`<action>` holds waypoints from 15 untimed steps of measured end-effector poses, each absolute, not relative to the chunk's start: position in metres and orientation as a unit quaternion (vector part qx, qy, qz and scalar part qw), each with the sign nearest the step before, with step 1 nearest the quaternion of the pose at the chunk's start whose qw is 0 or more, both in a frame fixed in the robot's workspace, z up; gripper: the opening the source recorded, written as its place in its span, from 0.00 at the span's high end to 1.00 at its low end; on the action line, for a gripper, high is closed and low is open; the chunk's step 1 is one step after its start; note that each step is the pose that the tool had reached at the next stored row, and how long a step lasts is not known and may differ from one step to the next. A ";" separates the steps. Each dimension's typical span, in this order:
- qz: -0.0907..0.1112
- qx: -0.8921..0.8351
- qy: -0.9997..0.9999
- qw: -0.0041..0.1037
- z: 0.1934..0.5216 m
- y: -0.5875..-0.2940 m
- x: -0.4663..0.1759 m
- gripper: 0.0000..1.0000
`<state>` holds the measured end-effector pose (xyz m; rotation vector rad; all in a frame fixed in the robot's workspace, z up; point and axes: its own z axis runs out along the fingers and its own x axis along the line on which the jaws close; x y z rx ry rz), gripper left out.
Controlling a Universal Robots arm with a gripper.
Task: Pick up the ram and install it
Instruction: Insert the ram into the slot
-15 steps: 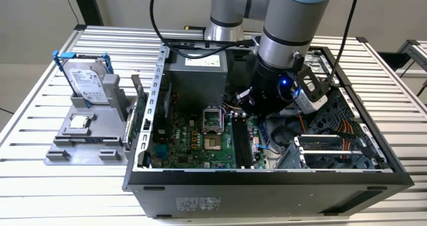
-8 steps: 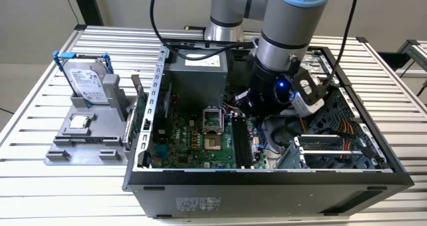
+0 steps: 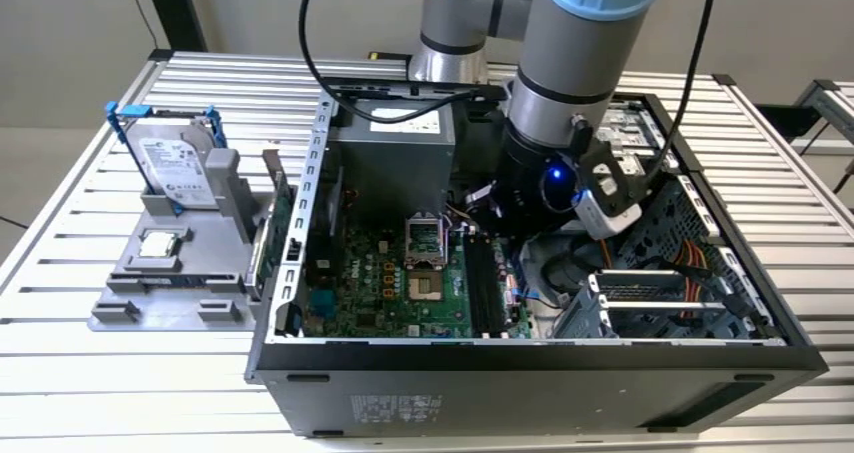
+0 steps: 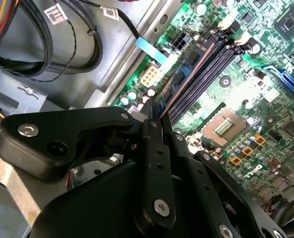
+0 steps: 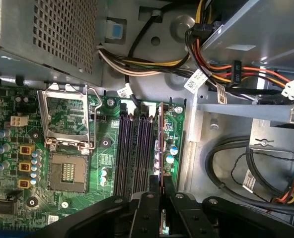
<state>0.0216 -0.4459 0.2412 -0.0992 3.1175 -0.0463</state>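
Here, arm plunged into the case (image 3: 747, 303), tool (image 5: 162, 191) clamped on the ram (image 5: 161, 144) over the slots (image 5: 134, 148).

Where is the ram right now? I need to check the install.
In both wrist views the ram stands edge-on between the end effector's fingers, over the outermost black memory slot, farthest from the processor socket.

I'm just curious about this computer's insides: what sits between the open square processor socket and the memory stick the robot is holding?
In the first wrist view, black empty memory slots lie between the processor socket and the ram clamped by the gripper.
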 end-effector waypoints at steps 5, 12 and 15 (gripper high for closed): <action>-0.015 -0.018 1.000 0.011 0.240 -0.448 0.021 1.00; -0.015 -0.002 1.000 0.011 0.239 -0.450 0.020 1.00; -0.015 -0.001 1.000 0.011 0.238 -0.451 0.018 1.00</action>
